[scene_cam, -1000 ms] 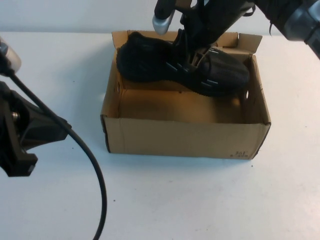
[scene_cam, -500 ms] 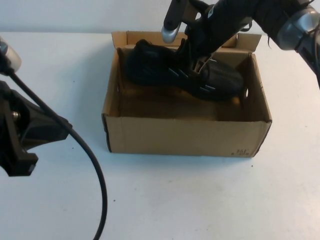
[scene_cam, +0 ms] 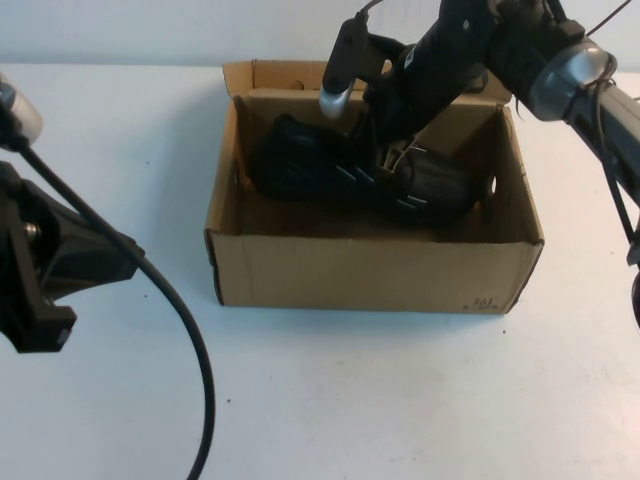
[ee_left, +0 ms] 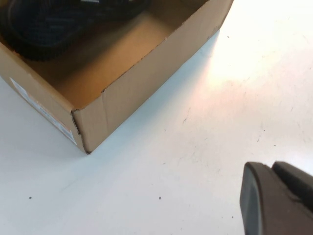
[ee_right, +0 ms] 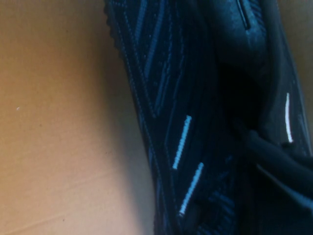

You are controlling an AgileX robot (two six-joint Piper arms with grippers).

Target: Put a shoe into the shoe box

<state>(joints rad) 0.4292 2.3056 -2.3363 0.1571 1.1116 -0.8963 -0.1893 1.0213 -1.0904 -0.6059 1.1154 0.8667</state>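
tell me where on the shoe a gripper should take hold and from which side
Grip the shoe at its laced midfoot, coming down from above. It lies lengthwise inside the shoe box, whose upright walls block any sideways approach, and the upper is narrowest there. The right gripper already holds it this way, jaws shut on the upper. The left gripper rests shut, off to the box's left.

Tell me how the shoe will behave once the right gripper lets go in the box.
The shoe, held by the right gripper inside the box, looks light; its mesh upper probably flexes. Its chunky sole should settle flat, unlikely to roll. The left gripper is parked, shut.
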